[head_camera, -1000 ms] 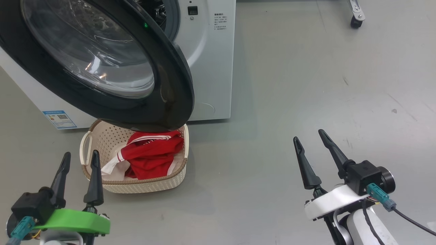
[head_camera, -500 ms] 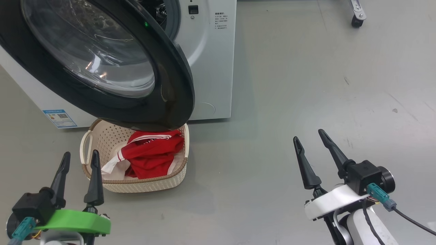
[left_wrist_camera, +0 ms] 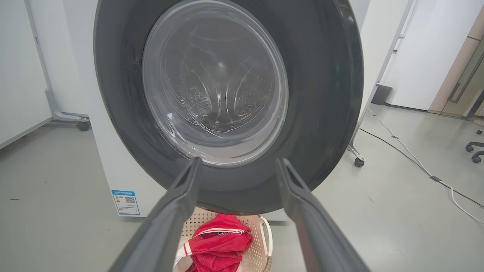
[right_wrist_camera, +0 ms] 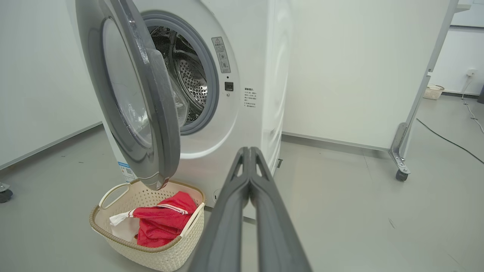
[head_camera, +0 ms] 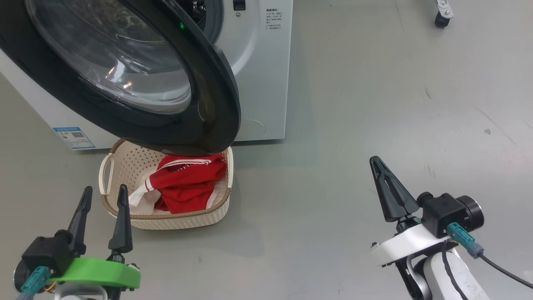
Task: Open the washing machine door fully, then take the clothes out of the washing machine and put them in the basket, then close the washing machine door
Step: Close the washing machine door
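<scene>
Clothes [head_camera: 187,183] lie in the basket [head_camera: 179,220], basket on the floor [head_camera: 374,104] just before the washing machine [head_camera: 260,75], under its open door [head_camera: 216,104].

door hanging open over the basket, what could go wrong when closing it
1. The door hangs low over the basket; its swing might clip the rim or the red clothes.
2. The right jaws are shut to a narrow tip, which could slip on the door's glossy rim when pushing.
</scene>
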Motion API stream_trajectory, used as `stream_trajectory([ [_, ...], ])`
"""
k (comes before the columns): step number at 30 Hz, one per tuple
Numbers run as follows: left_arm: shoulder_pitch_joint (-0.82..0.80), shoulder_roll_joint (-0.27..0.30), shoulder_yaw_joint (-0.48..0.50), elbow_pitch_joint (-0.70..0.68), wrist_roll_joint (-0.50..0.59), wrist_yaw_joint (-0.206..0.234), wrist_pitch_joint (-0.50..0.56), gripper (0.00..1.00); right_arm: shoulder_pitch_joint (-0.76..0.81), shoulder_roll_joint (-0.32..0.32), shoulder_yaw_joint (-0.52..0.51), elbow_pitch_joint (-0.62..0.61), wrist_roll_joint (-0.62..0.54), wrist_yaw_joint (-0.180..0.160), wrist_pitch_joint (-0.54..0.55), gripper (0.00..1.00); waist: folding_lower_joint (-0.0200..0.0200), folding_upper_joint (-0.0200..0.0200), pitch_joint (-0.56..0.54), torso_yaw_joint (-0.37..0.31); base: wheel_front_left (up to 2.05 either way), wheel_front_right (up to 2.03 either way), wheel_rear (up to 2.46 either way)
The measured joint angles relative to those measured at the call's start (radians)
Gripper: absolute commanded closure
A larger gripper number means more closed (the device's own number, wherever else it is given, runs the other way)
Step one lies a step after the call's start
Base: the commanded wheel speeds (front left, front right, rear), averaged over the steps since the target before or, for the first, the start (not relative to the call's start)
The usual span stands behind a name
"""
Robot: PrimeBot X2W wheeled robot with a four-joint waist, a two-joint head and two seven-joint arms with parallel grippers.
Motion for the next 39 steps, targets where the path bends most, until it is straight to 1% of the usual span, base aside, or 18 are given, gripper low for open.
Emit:
stream_trajectory([
  [3,0.000,-0.003,-0.007,-0.004,0.009,-0.002,0.000,0.00,-0.011,-0.012,0.025,-0.010,-0.016,0.013,0.000,1.00,0.0000,0.0000,0.012,0.009,0.00,0.00,0.00],
  [4,-0.001,-0.006,-0.011,-0.006,0.010,-0.003,0.000,0.00,-0.028,-0.022,0.047,-0.014,-0.030,0.019,0.000,1.00,0.0000,0.0000,0.023,0.016,0.00,0.00,0.00],
  [9,-0.009,-0.016,-0.020,-0.010,0.015,-0.010,0.000,0.00,-0.088,-0.043,0.105,-0.024,-0.067,0.031,0.000,1.00,0.0000,0.0000,0.055,0.037,0.00,0.00,0.00],
  [12,-0.025,-0.018,-0.025,-0.010,0.015,-0.012,0.000,0.00,-0.134,-0.054,0.147,-0.026,-0.079,0.032,0.000,1.00,0.0000,0.0000,0.078,0.055,0.00,0.00,0.00],
  [15,-0.041,-0.022,-0.029,-0.014,0.016,-0.012,0.000,0.00,-0.184,-0.059,0.193,-0.022,-0.088,0.040,0.000,1.00,0.0000,0.0000,0.102,0.075,0.00,0.00,0.00],
  [18,-0.059,-0.028,-0.040,-0.014,0.016,-0.013,0.000,0.00,-0.234,-0.070,0.242,-0.003,-0.116,0.041,0.002,1.00,0.0000,0.0000,0.128,0.097,0.00,0.00,0.00],
  [22,-0.091,-0.038,-0.051,-0.014,0.016,-0.016,0.000,0.00,-0.294,-0.076,0.283,0.020,-0.117,0.041,0.016,1.00,0.0000,0.0000,0.159,0.132,0.00,0.00,0.00],
  [24,-0.098,-0.042,-0.055,-0.013,0.016,-0.021,0.000,0.00,-0.311,-0.078,0.290,0.026,-0.117,0.041,0.018,1.00,0.0000,0.0000,0.167,0.141,0.00,0.00,0.00],
  [30,-0.134,-0.061,-0.076,-0.004,0.016,-0.021,0.000,0.00,-0.402,-0.116,0.337,0.072,-0.106,0.041,0.027,1.00,0.0000,0.0000,0.208,0.203,0.00,0.00,0.00],
  [39,-0.153,-0.064,-0.074,0.011,0.016,-0.021,0.000,0.00,-0.485,-0.144,0.353,0.153,-0.059,0.041,0.035,1.00,0.0000,0.0000,0.266,0.286,0.00,0.00,0.00],
])
